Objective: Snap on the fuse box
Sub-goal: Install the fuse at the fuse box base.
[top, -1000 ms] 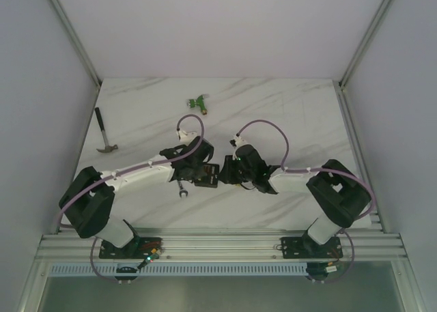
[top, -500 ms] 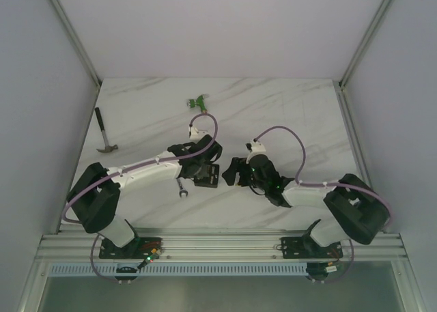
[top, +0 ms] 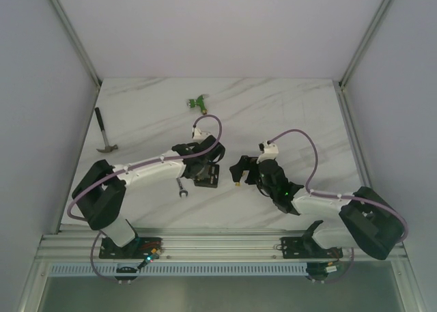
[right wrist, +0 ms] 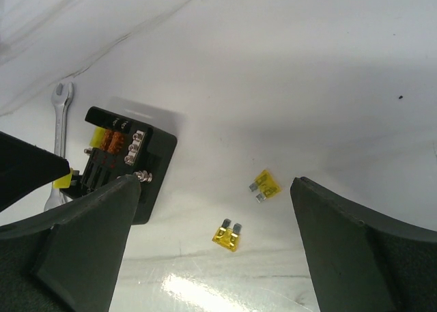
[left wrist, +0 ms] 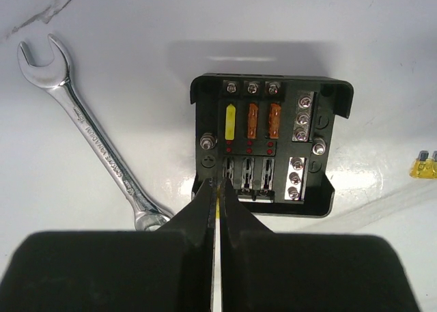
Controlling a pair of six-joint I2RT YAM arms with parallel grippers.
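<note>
The fuse box (left wrist: 270,148) is a black square box lying flat on the white table, its top uncovered, with one yellow and two orange fuses in its upper row. My left gripper (left wrist: 218,183) is shut on a thin yellow fuse, its tips at the box's lower-left slot. From above, the fuse box (top: 208,176) sits under the left gripper (top: 204,169). My right gripper (right wrist: 213,182) stands open a little to the right of the fuse box (right wrist: 130,155), with nothing between its fingers. It shows in the top view as the right gripper (top: 239,171).
Two loose yellow fuses (right wrist: 265,184) (right wrist: 229,235) lie on the table beneath the right gripper. A steel wrench (left wrist: 95,148) lies just left of the box. A hammer (top: 104,134) rests at the left edge and a green connector (top: 199,102) at the back.
The right gripper has opened wide and drawn back to the right, away from the box. The left arm has turned slightly, still shut over the box.
</note>
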